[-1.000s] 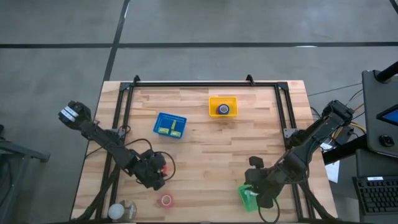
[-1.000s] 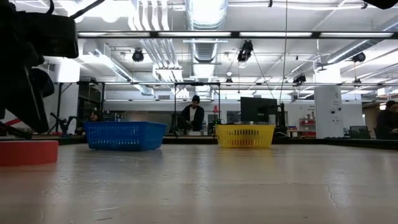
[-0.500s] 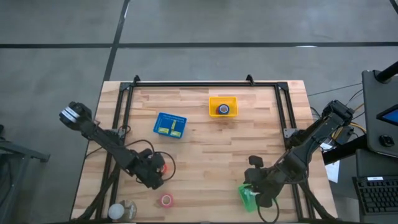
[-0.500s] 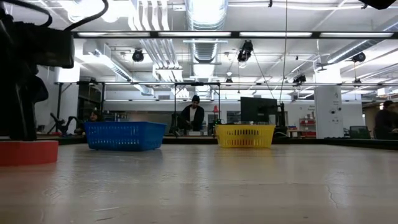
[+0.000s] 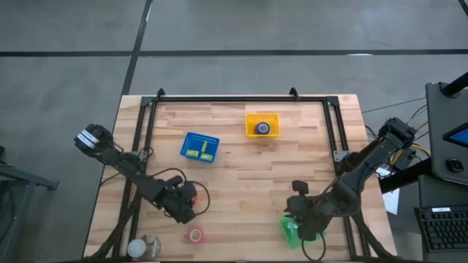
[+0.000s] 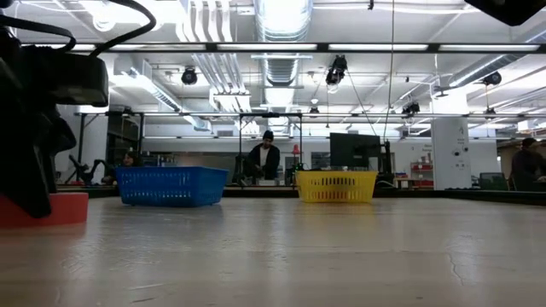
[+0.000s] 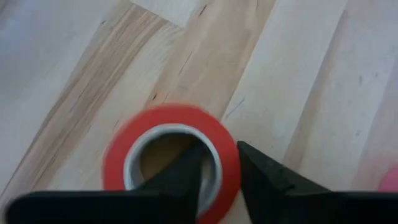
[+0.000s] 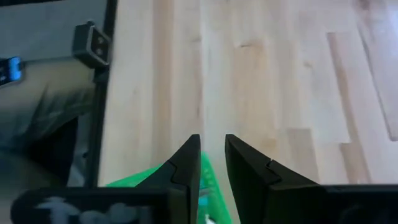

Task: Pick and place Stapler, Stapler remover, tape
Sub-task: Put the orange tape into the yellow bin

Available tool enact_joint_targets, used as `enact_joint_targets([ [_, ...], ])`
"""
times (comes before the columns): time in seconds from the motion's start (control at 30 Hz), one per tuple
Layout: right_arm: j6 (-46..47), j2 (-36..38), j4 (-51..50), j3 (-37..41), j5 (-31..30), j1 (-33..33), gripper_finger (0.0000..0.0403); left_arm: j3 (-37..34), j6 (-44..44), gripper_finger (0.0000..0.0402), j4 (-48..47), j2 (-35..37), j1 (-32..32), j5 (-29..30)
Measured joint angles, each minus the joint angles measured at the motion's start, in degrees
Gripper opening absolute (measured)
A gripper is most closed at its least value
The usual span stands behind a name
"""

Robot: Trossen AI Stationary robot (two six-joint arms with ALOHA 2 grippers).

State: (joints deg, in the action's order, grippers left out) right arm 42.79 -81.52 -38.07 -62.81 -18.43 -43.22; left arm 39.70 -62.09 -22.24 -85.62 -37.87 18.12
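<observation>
Near the bench's front-left, the left gripper has its fingers straddling the wall of a red tape roll, one inside the ring and one outside, clamped on it or nearly so; the roll sits flat on the wood. Another red roll lies loose nearer the front edge. At the front-right, the right gripper holds its fingers almost together above a green basket. A blue roll already sits in the yellow basket, and the blue basket holds pale yellow items. Judging by this, sorting is partly done, with both red rolls yet to be placed.
</observation>
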Motion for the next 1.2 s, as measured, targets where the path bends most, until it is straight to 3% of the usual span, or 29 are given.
enact_joint_targets([
  [0.13, 0.0, -0.02, 0.58, 0.82, -3.05, 0.17, 0.0062, -0.05, 1.11, 0.004, 0.98, -0.04, 0.0, 0.05],
  [0.33, -2.05, -0.09, 1.73, 1.22, -8.37, 0.31, 0.0061, 0.13, 6.33, 0.004, 4.43, 0.73, 0.3, 1.18],
  [0.8, -8.61, -0.09, 7.01, 1.43, -17.14, 1.6, 0.0108, 10.4, 23.58, 0.0046, 9.24, 2.68, 0.9, 14.22],
  [1.2, -10.08, -1.5, 7.26, 2.03, -25.75, 2.05, 0.0154, 11.16, 39.58, 0.0046, 27.2, 2.68, 0.92, 15.48],
])
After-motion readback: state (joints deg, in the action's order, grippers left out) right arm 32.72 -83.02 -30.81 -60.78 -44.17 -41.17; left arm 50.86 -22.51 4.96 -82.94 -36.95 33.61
